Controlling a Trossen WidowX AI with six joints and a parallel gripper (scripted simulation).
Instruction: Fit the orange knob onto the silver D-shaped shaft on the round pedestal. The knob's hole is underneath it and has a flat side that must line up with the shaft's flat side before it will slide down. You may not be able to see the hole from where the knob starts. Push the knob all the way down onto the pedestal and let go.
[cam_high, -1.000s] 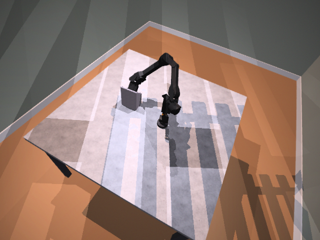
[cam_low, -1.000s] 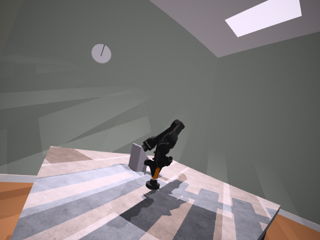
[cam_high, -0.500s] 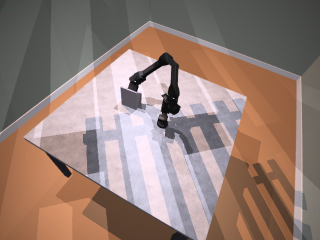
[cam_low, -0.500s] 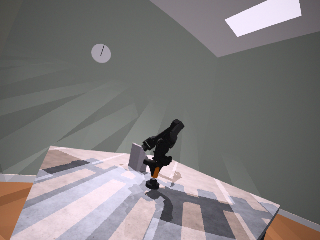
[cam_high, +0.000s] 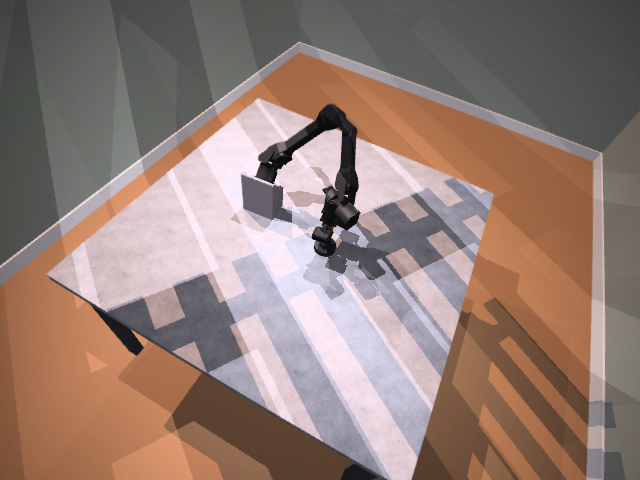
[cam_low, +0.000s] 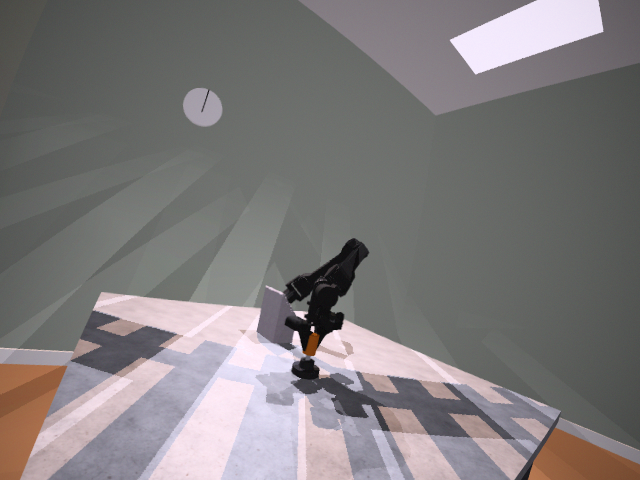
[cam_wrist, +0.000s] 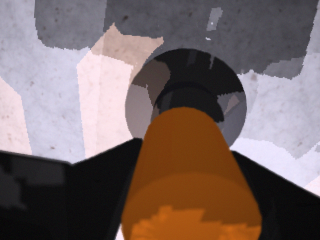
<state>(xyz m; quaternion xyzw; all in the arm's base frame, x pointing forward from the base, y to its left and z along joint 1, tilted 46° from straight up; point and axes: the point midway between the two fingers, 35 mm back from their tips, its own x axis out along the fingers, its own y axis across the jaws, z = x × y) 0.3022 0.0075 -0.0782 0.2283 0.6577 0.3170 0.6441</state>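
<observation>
The orange knob (cam_low: 312, 343) (cam_wrist: 184, 160) is a cylinder held between the fingers of my gripper (cam_low: 310, 347) (cam_wrist: 183, 153), which is shut on it. In the exterior view it leans slightly and its lower end is just above the round black pedestal (cam_high: 324, 250) (cam_low: 305, 369) (cam_wrist: 187, 62). A small pale bit of the silver shaft (cam_low: 307, 357) shows between knob and pedestal. In the wrist view the knob covers the shaft, and the pedestal's raised collar shows behind the knob. The knob's hole and both flat sides are hidden. In the top view my gripper mostly hides the knob.
A grey upright block (cam_high: 261, 197) (cam_low: 275, 316) stands beside the arm's base, behind and to the left of the pedestal in the top and exterior views. The arm arches above the table (cam_high: 155, 227) (cam_low: 206, 423). Patchy shadows and bright stripes cross the table top.
</observation>
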